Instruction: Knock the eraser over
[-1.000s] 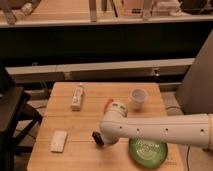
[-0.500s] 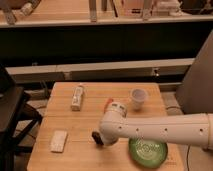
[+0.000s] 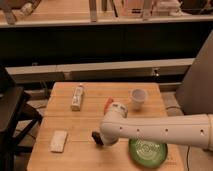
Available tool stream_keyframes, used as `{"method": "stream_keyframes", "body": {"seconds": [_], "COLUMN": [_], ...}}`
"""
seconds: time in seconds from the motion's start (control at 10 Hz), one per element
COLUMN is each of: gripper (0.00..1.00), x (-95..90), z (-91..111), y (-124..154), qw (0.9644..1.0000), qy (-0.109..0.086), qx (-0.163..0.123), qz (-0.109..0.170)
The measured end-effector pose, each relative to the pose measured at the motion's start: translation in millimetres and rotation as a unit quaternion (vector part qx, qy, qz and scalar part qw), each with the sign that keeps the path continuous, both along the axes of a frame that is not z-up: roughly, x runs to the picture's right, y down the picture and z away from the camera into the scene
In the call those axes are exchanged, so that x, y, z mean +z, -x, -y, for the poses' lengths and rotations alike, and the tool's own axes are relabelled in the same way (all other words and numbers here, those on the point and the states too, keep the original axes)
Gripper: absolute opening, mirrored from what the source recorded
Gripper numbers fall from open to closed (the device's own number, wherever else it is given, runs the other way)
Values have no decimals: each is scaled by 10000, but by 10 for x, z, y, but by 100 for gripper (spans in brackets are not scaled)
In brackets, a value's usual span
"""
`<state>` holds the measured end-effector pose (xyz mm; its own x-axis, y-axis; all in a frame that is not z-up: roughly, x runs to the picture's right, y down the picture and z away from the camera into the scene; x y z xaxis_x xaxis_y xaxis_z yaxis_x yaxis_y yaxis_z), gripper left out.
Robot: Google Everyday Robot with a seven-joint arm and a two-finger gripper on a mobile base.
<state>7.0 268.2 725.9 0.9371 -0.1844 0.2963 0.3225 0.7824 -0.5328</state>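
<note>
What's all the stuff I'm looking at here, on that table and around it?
table: one, light wood, centre of the view
white bottle-like oblong: one, white, lying at the table's back left
flat white pad: one, white, front left of the table
cup: one, white, upright at the back right
orange thing: one, orange, mid-table, mostly hidden behind the arm
green plate: one, green, front right edge, partly under the arm
eraser: one, black, front centre, right at the arm's tip
dark chair or cart: one, black, left of the table
arm: one, white, reaching in from the right
pincer: one, dark, low over the table at the eraser
</note>
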Motion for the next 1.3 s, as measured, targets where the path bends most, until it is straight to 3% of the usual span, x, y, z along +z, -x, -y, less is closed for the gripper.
{"method": "stream_keyframes", "body": {"seconds": [1.3], "gripper": [0], "x": [91], "z": [2], "y": [176], "qw": [9999], "qy": [-6], "qx": [136], "qz": [50]}}
